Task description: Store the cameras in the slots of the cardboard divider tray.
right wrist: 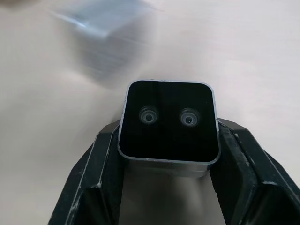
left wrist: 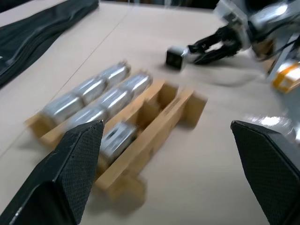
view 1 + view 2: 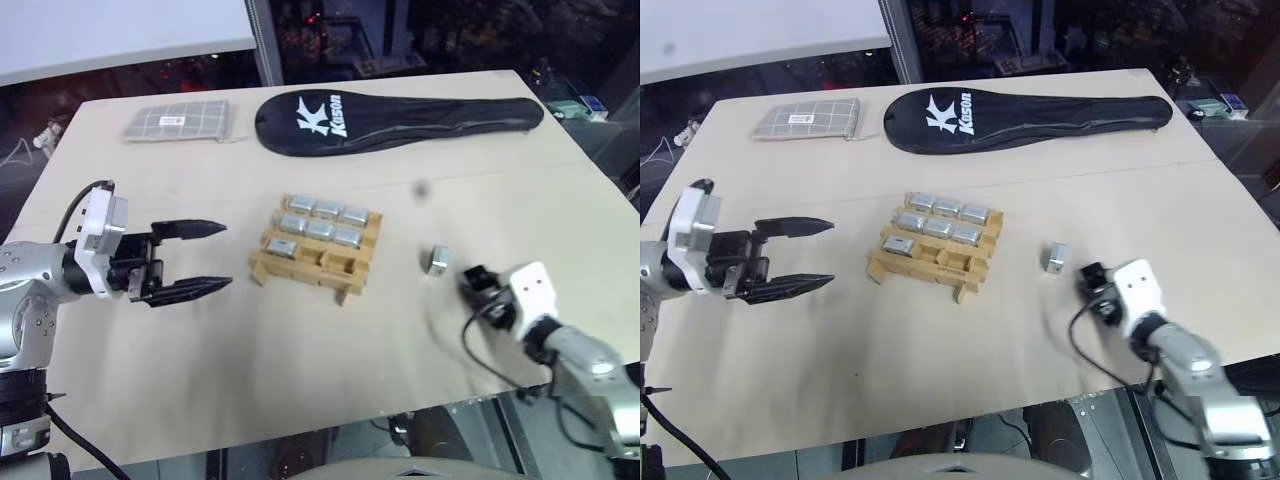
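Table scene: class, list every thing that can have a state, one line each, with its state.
cardboard divider tray: seven slots filled, two empty.
loose camera: on the table, outside the tray, gripped.
left gripper: open, empty.
right gripper: shut on the loose camera.

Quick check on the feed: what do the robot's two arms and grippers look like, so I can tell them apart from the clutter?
Each arm is silver-grey metal with a white block at the wrist and a loose black cable. The left gripper has two long, tapering black fingers with a fine textured surface. The right gripper has the same black fingers, scuffed along the edges.
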Action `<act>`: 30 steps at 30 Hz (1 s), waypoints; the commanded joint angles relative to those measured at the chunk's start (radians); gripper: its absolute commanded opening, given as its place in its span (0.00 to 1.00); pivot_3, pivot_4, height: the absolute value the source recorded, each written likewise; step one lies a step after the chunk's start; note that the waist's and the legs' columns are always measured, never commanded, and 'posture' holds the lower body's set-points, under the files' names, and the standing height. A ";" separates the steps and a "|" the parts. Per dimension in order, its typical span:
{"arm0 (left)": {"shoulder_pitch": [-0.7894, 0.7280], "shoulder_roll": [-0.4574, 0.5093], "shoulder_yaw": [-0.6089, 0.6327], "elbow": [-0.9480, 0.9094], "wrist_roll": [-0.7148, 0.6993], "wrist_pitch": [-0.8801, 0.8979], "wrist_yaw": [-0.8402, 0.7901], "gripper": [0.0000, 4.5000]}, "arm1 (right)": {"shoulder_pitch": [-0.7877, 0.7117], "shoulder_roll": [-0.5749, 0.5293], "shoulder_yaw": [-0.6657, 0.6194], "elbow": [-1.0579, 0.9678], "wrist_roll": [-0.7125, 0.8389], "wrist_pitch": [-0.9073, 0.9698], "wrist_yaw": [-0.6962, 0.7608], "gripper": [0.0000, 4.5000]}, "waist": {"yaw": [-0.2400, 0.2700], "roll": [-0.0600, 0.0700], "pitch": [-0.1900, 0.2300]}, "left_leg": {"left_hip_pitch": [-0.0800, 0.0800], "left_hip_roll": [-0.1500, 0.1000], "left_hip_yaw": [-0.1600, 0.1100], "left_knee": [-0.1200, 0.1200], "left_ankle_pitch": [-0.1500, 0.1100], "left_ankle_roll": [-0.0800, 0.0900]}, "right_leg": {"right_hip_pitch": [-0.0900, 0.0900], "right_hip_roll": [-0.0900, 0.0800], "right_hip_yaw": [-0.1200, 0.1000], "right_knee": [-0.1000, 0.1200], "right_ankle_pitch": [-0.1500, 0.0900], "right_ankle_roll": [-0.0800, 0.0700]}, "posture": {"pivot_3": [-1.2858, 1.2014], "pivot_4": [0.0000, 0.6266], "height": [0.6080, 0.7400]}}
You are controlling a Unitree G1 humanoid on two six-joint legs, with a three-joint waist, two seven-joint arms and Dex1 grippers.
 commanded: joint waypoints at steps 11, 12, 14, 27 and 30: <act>-0.177 -0.142 -0.132 -0.114 -0.050 0.242 0.338 1.00 | -0.449 -0.110 0.307 0.127 -0.293 -0.836 0.274 0.44 | -0.010 0.000 0.000 | 0.004 0.006 0.003 0.002 0.000 0.000 | 0.001 0.010 0.003 0.003 0.003 -0.003 | 0.52 0.24 1.00; -0.195 -0.149 -0.168 -0.119 -0.031 0.247 0.348 1.00 | -0.506 -0.088 0.346 0.180 -0.321 -0.890 0.270 0.44 | -0.010 -0.001 -0.001 | 0.004 0.006 0.002 0.002 0.000 0.000 | 0.001 0.010 0.003 0.003 0.003 -0.003 | 0.52 0.24 1.00; -0.242 -0.174 -0.218 -0.127 -0.017 0.257 0.366 1.00 | -0.629 -0.041 0.415 0.301 -0.393 -1.003 0.247 0.44 | -0.009 -0.001 -0.001 | 0.003 0.006 0.002 0.002 0.000 -0.001 | 0.001 0.009 0.003 0.002 0.005 -0.005 | 0.52 0.24 1.00; -0.375 -0.236 -0.269 -0.126 -0.109 0.416 0.360 1.00 | -0.936 0.174 0.585 0.623 -0.571 -1.247 0.120 0.44 | -0.009 -0.002 0.000 | -0.002 0.001 -0.002 -0.001 0.003 -0.006 | -0.005 0.002 0.003 0.001 0.007 -0.007 | 0.52 0.24 1.00; -0.375 -0.227 -0.264 -0.119 -0.117 0.437 0.346 1.00 | -0.943 0.175 0.586 0.638 -0.580 -1.251 0.109 0.44 | -0.008 -0.002 0.000 | -0.002 0.001 -0.002 0.000 0.003 -0.006 | -0.004 0.002 0.003 0.001 0.006 -0.007 | 0.52 0.24 1.00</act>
